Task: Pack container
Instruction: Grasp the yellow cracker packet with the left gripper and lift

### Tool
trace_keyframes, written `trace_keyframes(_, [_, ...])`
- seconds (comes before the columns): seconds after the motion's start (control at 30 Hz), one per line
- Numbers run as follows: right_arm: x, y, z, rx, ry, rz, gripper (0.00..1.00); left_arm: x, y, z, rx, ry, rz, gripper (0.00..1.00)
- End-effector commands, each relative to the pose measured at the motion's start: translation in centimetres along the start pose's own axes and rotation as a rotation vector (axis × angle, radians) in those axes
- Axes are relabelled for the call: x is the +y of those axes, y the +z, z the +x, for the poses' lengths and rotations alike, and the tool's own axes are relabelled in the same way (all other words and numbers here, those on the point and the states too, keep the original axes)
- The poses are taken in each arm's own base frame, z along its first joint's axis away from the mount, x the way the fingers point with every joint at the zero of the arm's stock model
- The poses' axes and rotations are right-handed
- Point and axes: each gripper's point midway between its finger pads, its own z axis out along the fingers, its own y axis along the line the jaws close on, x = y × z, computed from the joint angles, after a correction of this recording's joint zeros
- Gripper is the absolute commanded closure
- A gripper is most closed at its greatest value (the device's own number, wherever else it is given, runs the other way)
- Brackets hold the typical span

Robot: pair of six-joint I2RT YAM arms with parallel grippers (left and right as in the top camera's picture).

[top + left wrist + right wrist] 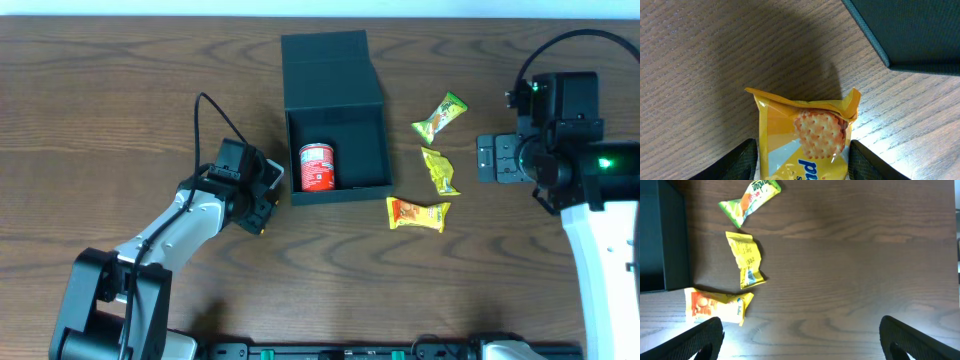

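Note:
The container (340, 194) is a dark teal box standing open at the table's middle, its flap lid (330, 70) folded back. A small red can (317, 166) lies inside at the left. My left gripper (262, 192) is just left of the box's front corner. In the left wrist view it (802, 160) is shut on a yellow cracker packet (810, 130), with the box corner (910, 30) ahead to the right. My right gripper (497, 158) is open and empty (800, 335), right of the loose snacks.
Three snack packets lie right of the box: a green one (440, 116) (750, 200), a yellow one (439, 170) (746, 260) and an orange-yellow one (418, 214) (715, 305). The box's side (660, 240) shows at the right wrist view's left edge.

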Motion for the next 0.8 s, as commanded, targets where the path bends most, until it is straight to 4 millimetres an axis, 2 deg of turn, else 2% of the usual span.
trace_keyframes(0.0, [-0.4,-0.3,-0.3,-0.011,-0.007,0.012,0.01,0.3,0.0,-0.6,-0.006,0.008,-0.008,0.42])
trace_keyframes(0.27, [-0.4,-0.3,-0.3,-0.011,-0.006,0.012,0.01,0.2,0.1,-0.5,0.000,-0.019,-0.005,0.41])
trace_keyframes(0.37, [-0.4,-0.3,-0.3,-0.011,-0.007,0.012,0.01,0.2,0.3,-0.3,0.009,-0.024,-0.003,0.34])
trace_keyframes(0.47, [-0.4,-0.3,-0.3,-0.011,-0.007,0.012,0.01,0.2,0.5,-0.1,0.019,-0.025,-0.001,0.32])
trace_keyframes(0.67, [-0.4,-0.3,-0.3,-0.011,-0.006,0.012,0.01,0.1,1.0,0.1,0.032,-0.026,0.003,0.33])
trace_keyframes(0.77, [-0.4,-0.3,-0.3,-0.011,-0.007,0.012,0.01,0.2,1.0,-0.1,0.025,-0.025,0.001,0.38])
